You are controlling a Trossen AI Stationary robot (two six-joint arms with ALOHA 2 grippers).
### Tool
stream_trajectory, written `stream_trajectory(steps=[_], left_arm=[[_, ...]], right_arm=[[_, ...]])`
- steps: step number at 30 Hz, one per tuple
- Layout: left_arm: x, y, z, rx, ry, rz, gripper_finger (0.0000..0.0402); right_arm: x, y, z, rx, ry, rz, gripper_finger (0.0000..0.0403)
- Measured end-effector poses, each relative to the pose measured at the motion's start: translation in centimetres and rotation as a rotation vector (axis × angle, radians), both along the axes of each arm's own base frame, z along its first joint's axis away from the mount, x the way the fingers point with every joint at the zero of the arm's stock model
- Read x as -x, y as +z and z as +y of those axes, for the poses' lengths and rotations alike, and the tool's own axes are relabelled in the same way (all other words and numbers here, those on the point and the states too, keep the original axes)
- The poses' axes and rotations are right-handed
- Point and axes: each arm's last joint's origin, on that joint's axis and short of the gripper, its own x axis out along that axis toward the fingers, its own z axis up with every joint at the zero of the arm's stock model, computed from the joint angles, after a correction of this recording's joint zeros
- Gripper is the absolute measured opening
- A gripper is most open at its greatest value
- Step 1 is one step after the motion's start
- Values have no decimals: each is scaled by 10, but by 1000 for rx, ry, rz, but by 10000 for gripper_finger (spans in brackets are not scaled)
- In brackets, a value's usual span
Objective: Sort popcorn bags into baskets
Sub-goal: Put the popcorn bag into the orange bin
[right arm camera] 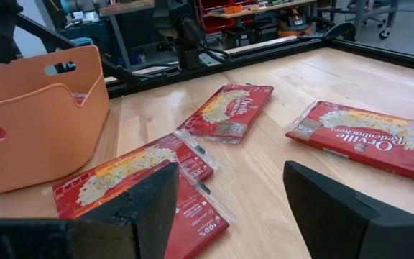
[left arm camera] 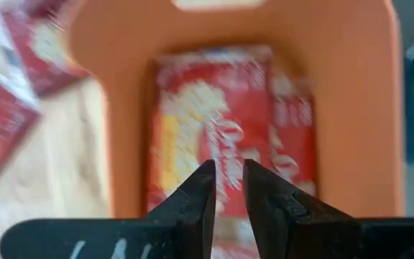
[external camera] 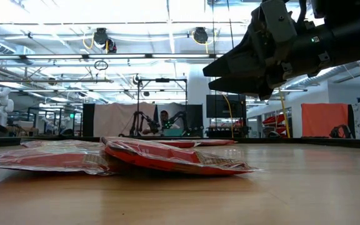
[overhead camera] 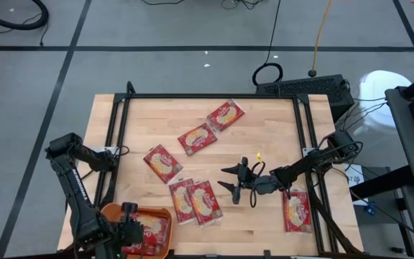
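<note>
Closest to us in the low view are two overlapping popcorn bags (external camera: pixel 167 156) lying flat on the wooden counter (external camera: pixel 292 194), with the right gripper (external camera: pixel 233 74) hanging in the air above and to the right of them.

Going left to right from overhead: the orange basket (overhead camera: pixel 111 213) sits at the near left corner of the counter, and we can see at least two red bags lying inside it. The left gripper (overhead camera: pixel 129 232) hangs right over the basket. In its wrist view the fingers (left arm camera: pixel 200 198) stand just a sliver apart with nothing between them, pointing down at the bags in the basket (left arm camera: pixel 225 126).

Further right, one bag (overhead camera: pixel 163 163) lies by itself left of the middle. Nearer us from it, two bags (overhead camera: pixel 195 201) lie side by side and touching, maybe overlapping a bit. Farther back there's another bag (overhead camera: pixel 197 139) and one more (overhead camera: pixel 226 115) just beyond it, both angled, corners almost meeting.

Right of the middle we've got the right gripper above bare wood, fingers (right arm camera: pixel 131 208) spread wide and holding nothing, aimed left toward the pair of bags. A small yellow scrap (overhead camera: pixel 259 155) sits on the gripper's black cable loop.

Last one: a single bag (overhead camera: pixel 296 211) sits near the right edge of the counter, partly under the right arm.
</note>
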Motion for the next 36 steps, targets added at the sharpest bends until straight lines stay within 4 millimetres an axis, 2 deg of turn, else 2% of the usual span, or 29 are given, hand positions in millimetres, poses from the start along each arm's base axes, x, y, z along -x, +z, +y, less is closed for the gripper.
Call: stream_trajectory(steps=[3, 7, 13, 21, 28, 36], left_arm=[[-2, -11, 2, -30, 16, -37, 78], [-4, -40, 10, -53, 32, -19, 78], [-3, -68, 11, 18, 35, 2, 78], [-1, -72, 9, 33, 4, 8, 78], [2, -91, 12, 74, 31, 19, 78], [7, -86, 4, 149, 8, 71, 78]], right_arm=[[0, 0, 0, 0, 0, 0, 242], [0, 0, 1, -4, 2, -1, 242], [0, 0, 1, -4, 5, 0, 242], [0, -1, 1, 1, 5, 7, 242], [0, -1, 1, 1, 6, 7, 242], [1, -3, 0, 0, 4, 27, 242]])
